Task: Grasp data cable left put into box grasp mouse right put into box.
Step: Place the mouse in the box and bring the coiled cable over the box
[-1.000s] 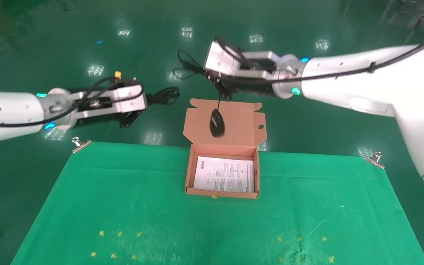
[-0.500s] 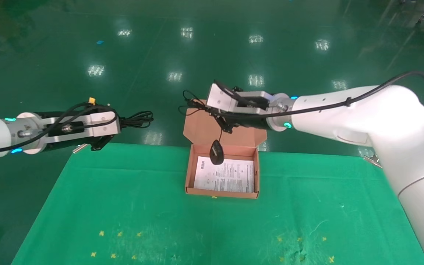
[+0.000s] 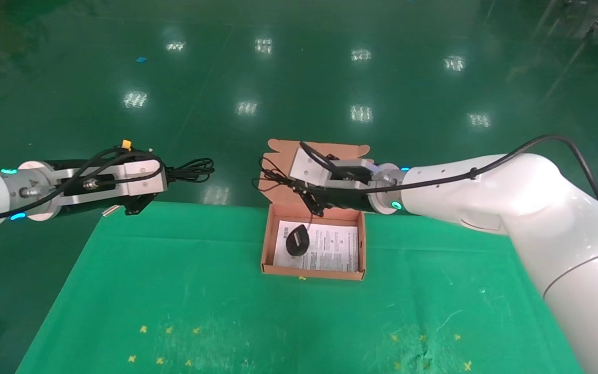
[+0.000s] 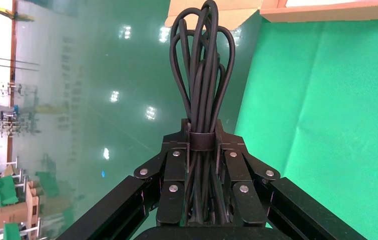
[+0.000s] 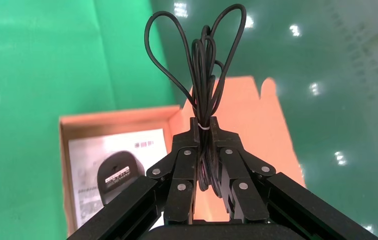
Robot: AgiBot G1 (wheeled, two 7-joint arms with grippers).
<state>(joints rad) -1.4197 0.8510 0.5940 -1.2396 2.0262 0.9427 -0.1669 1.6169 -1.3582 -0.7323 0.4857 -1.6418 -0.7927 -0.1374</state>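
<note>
Both grippers are clamped: right gripper [image 3: 313, 206] pinches the cord bundle, mouse [image 3: 297, 240] lying in the box [image 3: 268, 244]; release next; left gripper [image 3: 146, 196] grips the data cable [image 3: 192, 169]

We see fine print on the white sheet [image 3: 330, 248] in the box [image 3: 267, 244] and perhaps a label on the mouse [image 5: 117, 174], neither legible.

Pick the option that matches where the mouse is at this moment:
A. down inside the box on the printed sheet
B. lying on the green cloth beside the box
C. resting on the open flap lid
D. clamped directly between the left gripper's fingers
A: the mouse lies inside the box on the printed sheet, while the right gripper holds only its bundled cord.
</note>
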